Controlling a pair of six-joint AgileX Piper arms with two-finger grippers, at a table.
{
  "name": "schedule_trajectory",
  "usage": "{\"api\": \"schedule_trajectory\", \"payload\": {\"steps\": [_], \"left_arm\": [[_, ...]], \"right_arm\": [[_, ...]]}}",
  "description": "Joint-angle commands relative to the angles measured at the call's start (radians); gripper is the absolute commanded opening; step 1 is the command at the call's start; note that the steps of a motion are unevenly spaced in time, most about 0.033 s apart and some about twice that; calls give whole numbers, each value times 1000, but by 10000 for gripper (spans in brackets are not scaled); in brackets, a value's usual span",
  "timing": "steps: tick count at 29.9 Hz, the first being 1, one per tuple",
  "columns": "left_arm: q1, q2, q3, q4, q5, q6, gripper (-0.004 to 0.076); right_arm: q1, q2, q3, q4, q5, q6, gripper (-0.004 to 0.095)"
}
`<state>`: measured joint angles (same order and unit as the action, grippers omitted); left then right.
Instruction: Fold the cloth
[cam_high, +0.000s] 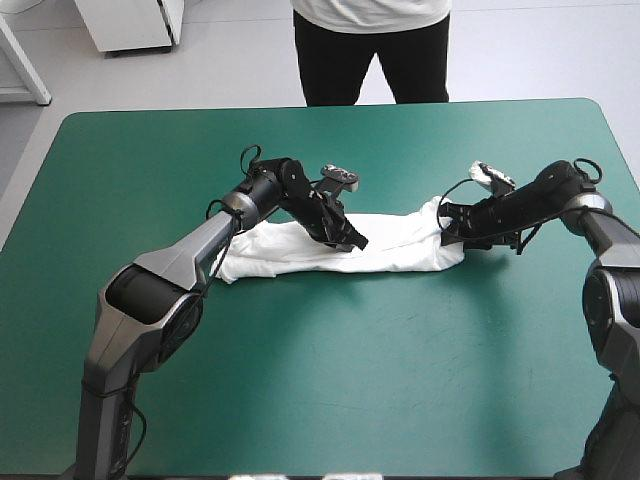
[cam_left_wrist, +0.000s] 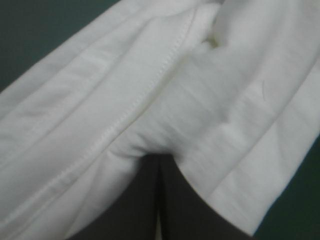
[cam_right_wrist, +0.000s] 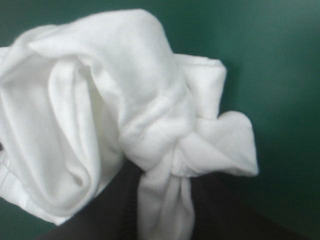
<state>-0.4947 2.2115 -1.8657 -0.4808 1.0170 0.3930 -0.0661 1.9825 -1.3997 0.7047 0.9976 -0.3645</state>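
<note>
T-shirt (cam_high: 400, 245) lies as a long narrow band mid bench (cam_high: 300, 380), with bare teal-green cover all round its edges. Left gripper (cam_high: 355, 243) is closed and empty over its middle. Right gripper (cam_high: 445, 225) is pinched on its bunched right end.

My tool (cam_right_wrist: 165, 185), at the bottom centre of the frame, pinches a twisted bunch of the white T-shirt (cam_right_wrist: 95, 95), which heaps crumpled across the left and middle. Bare teal-green counter (cam_right_wrist: 285, 70) fills the right side and top.
</note>
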Motion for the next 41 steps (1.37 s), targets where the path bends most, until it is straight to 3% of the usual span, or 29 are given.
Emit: {"api": "schedule_trajectory", "payload": {"steps": [1,10,22,32,41], "left_arm": [[-20,-25,-6,-27,31,-5,-10],[-20,-25,-6,-27,36,-7,-10],[-20,-25,-6,-27,78,-15,-10],[-20,-25,-14,-21,78,-15,-10],[22,-128,-206,73,186,-71,-10]], "right_arm": [[15,-9,-2,14,-18,-43,-12],[11,-45,-4,138,14,-85,-15],[11,-218,-149,136,75,-87,-15],[11,-224,-183,137,105,-87,-15],[13,-224,-183,141,103,-87,-15]]}}
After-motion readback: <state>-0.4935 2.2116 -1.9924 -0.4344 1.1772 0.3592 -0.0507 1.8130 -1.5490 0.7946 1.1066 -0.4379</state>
